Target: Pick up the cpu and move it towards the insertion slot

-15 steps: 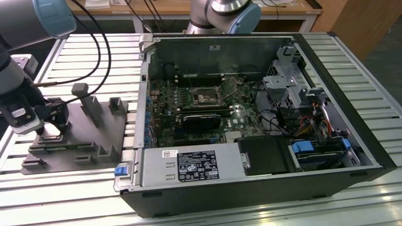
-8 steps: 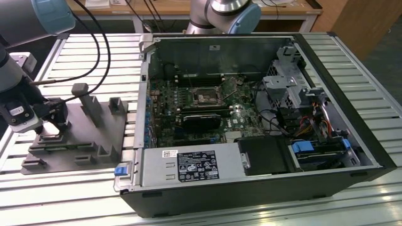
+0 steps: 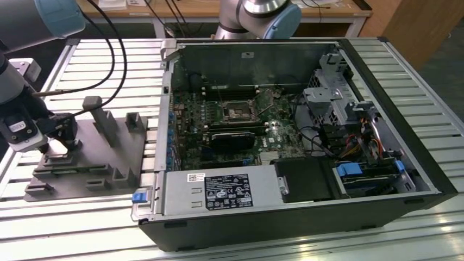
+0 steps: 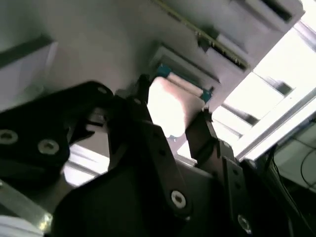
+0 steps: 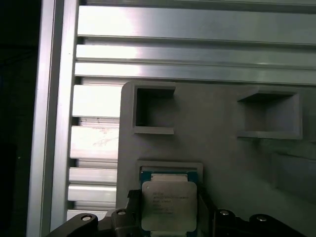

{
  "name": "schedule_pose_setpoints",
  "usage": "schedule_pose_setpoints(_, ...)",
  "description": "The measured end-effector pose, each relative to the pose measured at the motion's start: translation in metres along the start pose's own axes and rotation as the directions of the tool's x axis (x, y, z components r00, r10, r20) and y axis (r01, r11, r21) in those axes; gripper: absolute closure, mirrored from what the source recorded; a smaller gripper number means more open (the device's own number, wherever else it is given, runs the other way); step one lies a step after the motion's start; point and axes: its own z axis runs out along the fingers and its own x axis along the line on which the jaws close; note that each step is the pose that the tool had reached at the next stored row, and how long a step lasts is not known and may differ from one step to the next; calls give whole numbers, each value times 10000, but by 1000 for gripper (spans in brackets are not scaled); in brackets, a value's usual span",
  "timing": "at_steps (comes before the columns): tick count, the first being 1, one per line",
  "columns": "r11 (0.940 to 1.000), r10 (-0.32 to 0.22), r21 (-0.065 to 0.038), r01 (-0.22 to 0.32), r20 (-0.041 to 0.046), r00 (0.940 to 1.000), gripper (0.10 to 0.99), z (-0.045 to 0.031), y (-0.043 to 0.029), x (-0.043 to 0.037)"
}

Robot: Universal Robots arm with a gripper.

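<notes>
- Grey plastic fixture (image 3: 101,163), studded with blocks and pegs, lies under the pincer (image 3: 58,148) in the exterior view. Well apart from the pincer, an open black computer case (image 3: 392,109) holds a motherboard (image 3: 195,147) bearing the insertion slot (image 3: 238,111), a silvery frame round a dark centre.
- Second wrist view: black fingers (image 4: 148,133) press on two opposite edges of the cpu (image 4: 173,106), a pale flat plate with teal corners, clenched between them.
- First wrist view: the cpu (image 5: 168,205), silvery metal top on a green board, sits between the pincer (image 5: 167,202) tips at a shallow square recess (image 5: 170,165) of the matte fixture (image 5: 222,163). Beyond it are two square pockets (image 5: 153,111), then the ribbed aluminium table (image 5: 197,24).
</notes>
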Motion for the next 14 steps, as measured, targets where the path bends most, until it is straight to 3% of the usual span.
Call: schedule_pose_setpoints(14, 10000, 1, 0, -1, -2, 10000, 541, -87, 5, 0)
